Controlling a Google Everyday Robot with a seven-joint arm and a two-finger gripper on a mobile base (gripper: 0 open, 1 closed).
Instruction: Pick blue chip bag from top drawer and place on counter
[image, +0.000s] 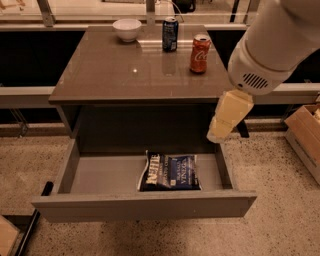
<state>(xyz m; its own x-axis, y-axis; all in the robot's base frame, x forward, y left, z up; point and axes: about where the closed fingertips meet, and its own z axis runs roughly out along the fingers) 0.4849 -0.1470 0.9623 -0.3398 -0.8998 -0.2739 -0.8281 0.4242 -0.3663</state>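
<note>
The blue chip bag lies flat on the floor of the open top drawer, right of its middle, white lettering up. The counter is the glossy grey-brown top above it. My gripper hangs from the white arm entering from the upper right. It is over the drawer's right rear corner, up and to the right of the bag, and touches nothing.
On the counter stand a white bowl, a dark blue soda can and a red soda can. A cardboard box sits on the floor at the right. A dark bar lies at the drawer's left front.
</note>
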